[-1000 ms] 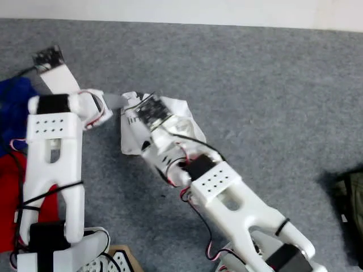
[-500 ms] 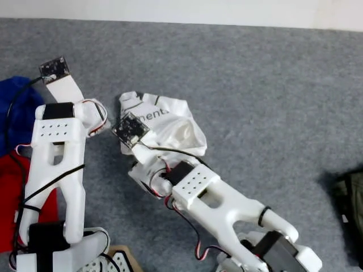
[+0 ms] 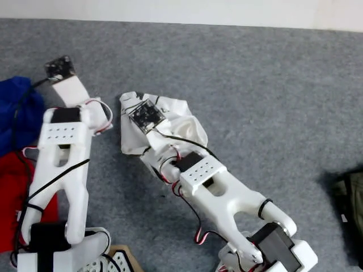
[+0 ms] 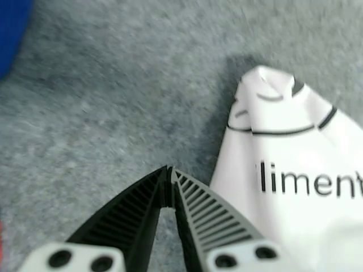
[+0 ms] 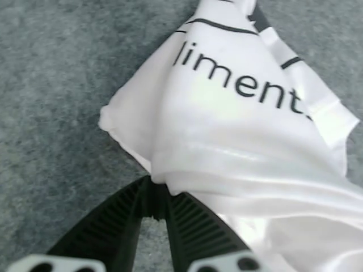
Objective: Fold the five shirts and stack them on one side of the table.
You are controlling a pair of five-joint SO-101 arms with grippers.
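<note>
Right gripper has moved down, pinching the white shirt; left gripper closed, empty. We judge mid-fold; release follows.

The tool shows its two dark ribbed fingers pressed together at the tips, with nothing between them, over the grey felt-like worktop. Just beside one finger lies the white shirt, crumpled, with black lettering across it and thin black stripes near its bunched end; whether it touches the finger cannot be told. Well apart from both, blue cloth fills a corner of the frame
</note>
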